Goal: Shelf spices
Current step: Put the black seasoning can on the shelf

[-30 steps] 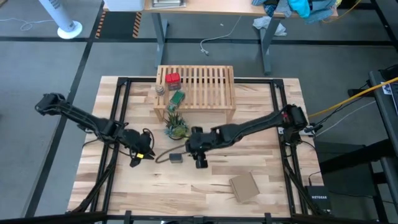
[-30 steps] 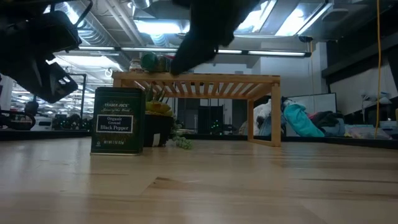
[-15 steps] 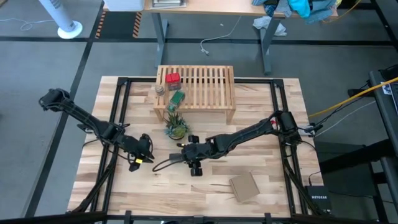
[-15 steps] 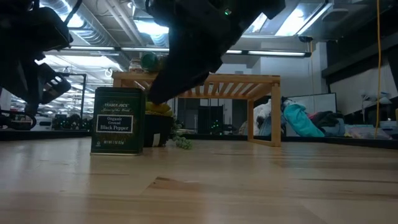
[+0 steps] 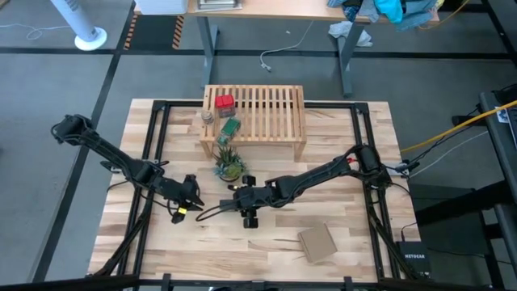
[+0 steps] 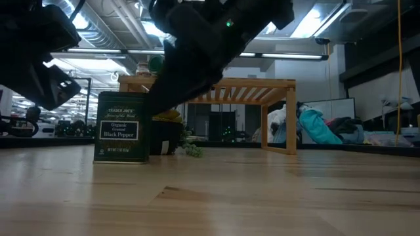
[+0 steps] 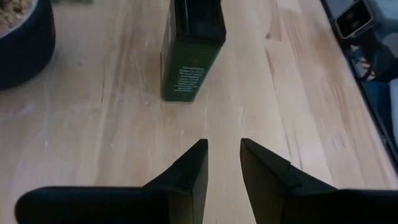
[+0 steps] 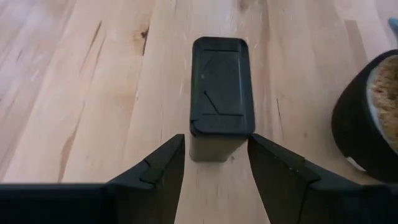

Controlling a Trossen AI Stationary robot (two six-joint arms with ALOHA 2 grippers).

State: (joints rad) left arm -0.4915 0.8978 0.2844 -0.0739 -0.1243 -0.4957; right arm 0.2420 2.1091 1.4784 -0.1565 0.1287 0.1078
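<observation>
The dark green tin point(image 8: 221, 87) stands upright on the tabletop, labelled black pepper in the low view point(image 6: 121, 128). My right gripper point(image 8: 216, 140) is open, level with the tin's lid, one finger on either side of its near end; I see no touch. My left gripper point(image 7: 222, 146) hovers to the tin's left, open by a narrow gap, pointing at the tin point(image 7: 189, 68). The shelf point(image 5: 266, 113) stands at the far side, bearing the red tin point(image 5: 224, 103), the green-capped jar point(image 5: 231, 126) and the tiny jar point(image 5: 208, 117).
A small potted plant point(image 5: 229, 166) in a dark pot point(image 8: 373, 118) stands just beyond the tin, in front of the shelf. A flat brown cardboard piece point(image 5: 317, 242) lies toward the near right. A dark cable point(image 5: 212, 210) trails beside the grippers.
My right gripper has moved toward the table's left and come down, from beside the dark tin to straddling its lid end. The left arm has stayed nearly where it was.
</observation>
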